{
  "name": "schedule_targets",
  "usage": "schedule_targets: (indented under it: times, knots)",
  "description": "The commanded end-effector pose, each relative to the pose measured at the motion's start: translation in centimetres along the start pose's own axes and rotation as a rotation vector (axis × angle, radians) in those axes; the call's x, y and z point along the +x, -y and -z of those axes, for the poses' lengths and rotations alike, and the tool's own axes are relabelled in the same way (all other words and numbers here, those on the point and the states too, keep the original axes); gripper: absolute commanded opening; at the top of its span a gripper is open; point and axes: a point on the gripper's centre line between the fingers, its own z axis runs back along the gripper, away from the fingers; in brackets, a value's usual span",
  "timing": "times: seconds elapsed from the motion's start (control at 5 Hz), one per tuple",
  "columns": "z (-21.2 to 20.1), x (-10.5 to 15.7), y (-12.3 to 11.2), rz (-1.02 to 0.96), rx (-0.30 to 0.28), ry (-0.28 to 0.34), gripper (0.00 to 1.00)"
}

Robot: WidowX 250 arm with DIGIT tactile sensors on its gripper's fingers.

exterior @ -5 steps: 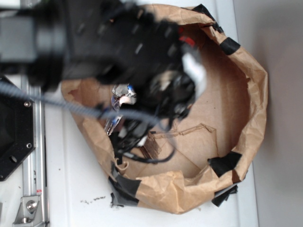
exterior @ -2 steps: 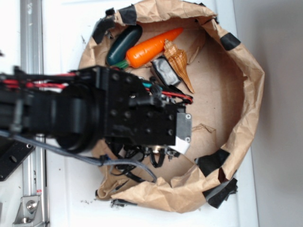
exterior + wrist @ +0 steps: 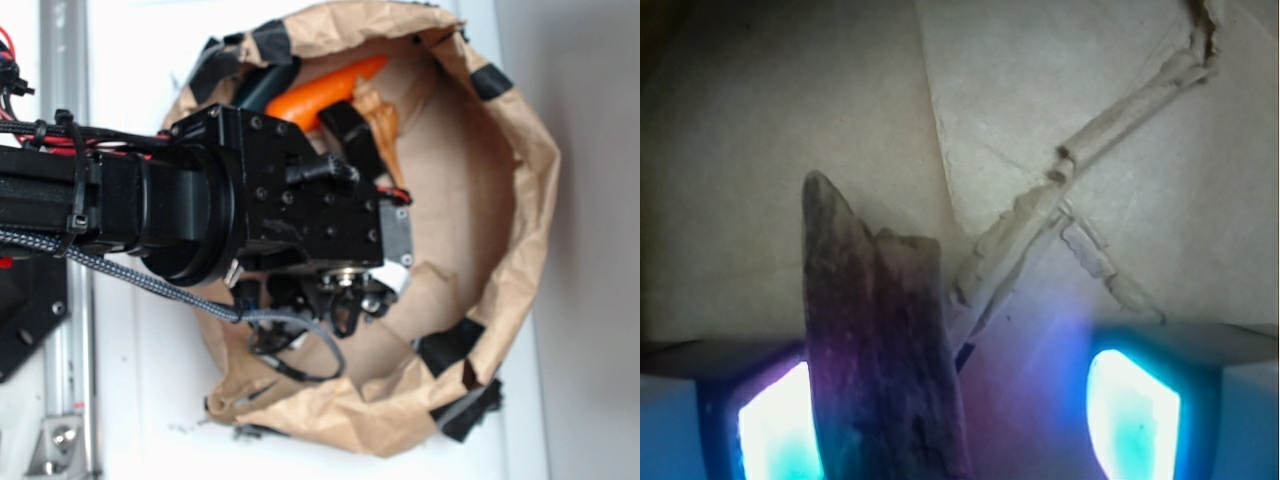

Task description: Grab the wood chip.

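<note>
In the wrist view the wood chip (image 3: 880, 340), a dark brown grainy sliver with a ragged pointed end, lies on the brown paper floor between my gripper's (image 3: 955, 420) glowing pads. It sits close against the left pad (image 3: 770, 420), and a wide gap separates it from the right pad (image 3: 1130, 410). The gripper is open around it. In the exterior view the black arm (image 3: 270, 200) hangs over the paper bin and hides both the chip and the fingers.
The crumpled brown paper wall (image 3: 530, 200) with black tape patches rings the bin. At its far end lie an orange carrot (image 3: 325, 90), a dark green vegetable (image 3: 265, 85), a tan seashell (image 3: 382, 128) and a black object (image 3: 345, 125). A torn paper ridge (image 3: 1110, 130) crosses the floor.
The arm, blurred and higher up a second ago, has settled low over the bin's left half. Since 0.4 s ago it shifted slightly toward the carrot end, covering more of the shell.
</note>
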Motion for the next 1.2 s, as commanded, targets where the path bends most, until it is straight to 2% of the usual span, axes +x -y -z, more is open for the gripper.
schedule_targets:
  times: [0.0,0.2,0.4,0.6,0.8,1.0]
  knots:
    - [0.1,1.1,-1.4,-0.088,0.041,0.027,0.00]
    - [-0.1,1.3,-1.7,-0.107,0.041,0.037,0.00]
    - [-0.8,1.3,-1.6,-0.142,0.070,0.036,0.00]
    - [-4.2,1.3,-1.5,-0.221,0.102,0.068,0.00]
    - [-9.3,0.8,-1.3,-0.262,0.068,0.165,0.00]
    - [-14.3,-0.1,-0.6,-0.327,0.070,0.201,0.00]
